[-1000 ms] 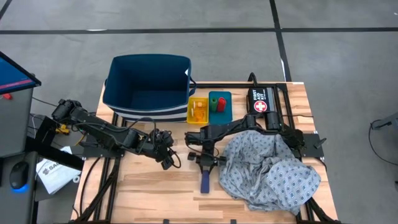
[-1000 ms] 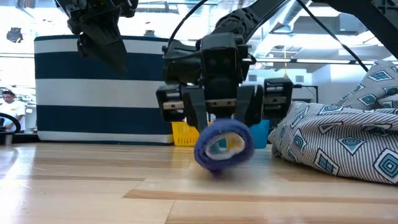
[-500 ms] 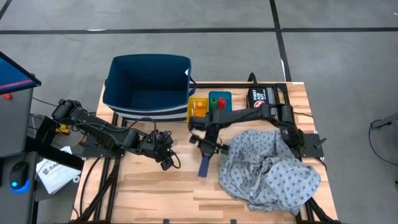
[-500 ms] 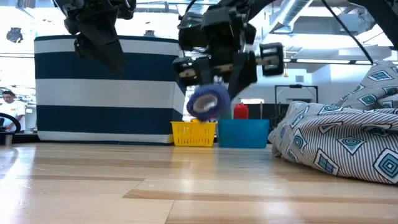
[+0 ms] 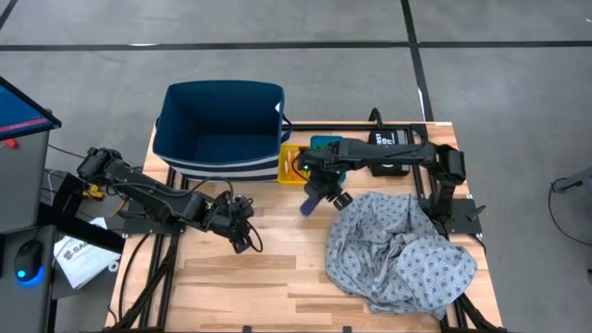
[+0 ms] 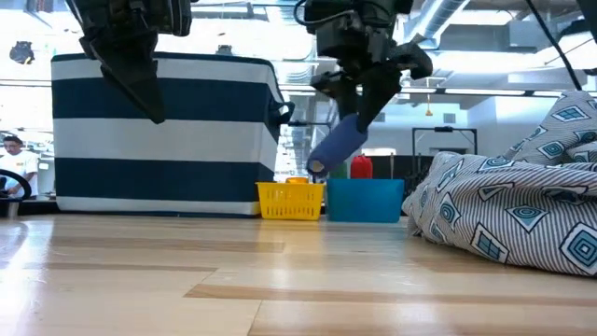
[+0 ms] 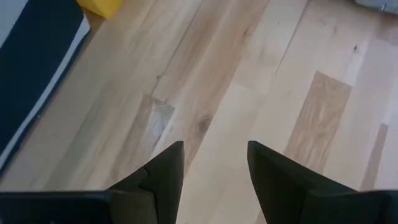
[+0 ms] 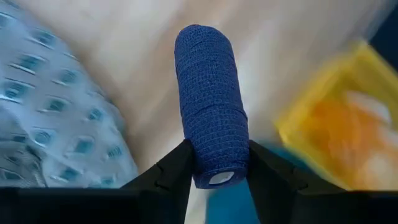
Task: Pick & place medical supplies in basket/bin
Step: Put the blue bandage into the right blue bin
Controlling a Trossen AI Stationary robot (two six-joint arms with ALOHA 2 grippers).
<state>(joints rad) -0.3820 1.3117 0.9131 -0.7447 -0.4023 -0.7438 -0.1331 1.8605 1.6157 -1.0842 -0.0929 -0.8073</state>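
Progress partway: left end effector (image 5: 242, 237) hangs empty, fingers apart, over bare table (image 5: 231, 277). Striped basket (image 5: 220, 129) looks empty. Right end effector (image 5: 319, 190) grips blue roll (image 5: 313, 198) above yellow tray (image 5: 294, 165) and teal tray (image 5: 326, 157). Gown cloth (image 5: 398, 250) still on table.

The right arm hides most of the teal tray (image 5: 324, 141); the yellow tray (image 8: 339, 124) shows blurred.

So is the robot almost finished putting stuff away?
Partly. The red roll is in the teal tray. The right gripper holds the blue roll in the air near the trays. The gown cloth still lies on the table.
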